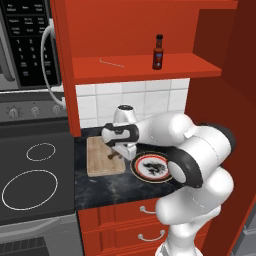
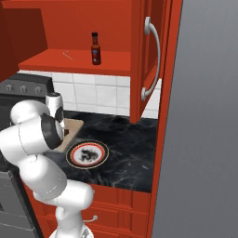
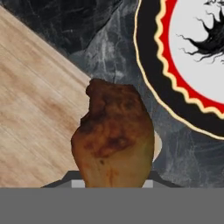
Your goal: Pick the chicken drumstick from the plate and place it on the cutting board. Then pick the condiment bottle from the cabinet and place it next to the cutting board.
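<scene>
My gripper (image 1: 116, 153) is shut on the chicken drumstick (image 3: 113, 135), a golden-brown piece that rises between the fingertips in the hand view. It hangs over the right edge of the tan cutting board (image 1: 101, 159) (image 3: 35, 113), partly above the dark counter. The plate (image 1: 136, 167) (image 3: 151, 83) lies just right of the board, with nothing on its patterned centre. The condiment bottle (image 1: 158, 51) (image 2: 95, 48) stands upright on the red shelf of the cabinet (image 1: 140, 67), high above the counter.
A black stovetop (image 1: 35, 172) borders the counter on the left, with a microwave (image 1: 25, 40) above it. The cabinet door (image 2: 148, 60) stands open to the right. Red drawers (image 1: 130, 220) sit below the counter. A thin wire-like thing (image 1: 111, 62) lies on the shelf.
</scene>
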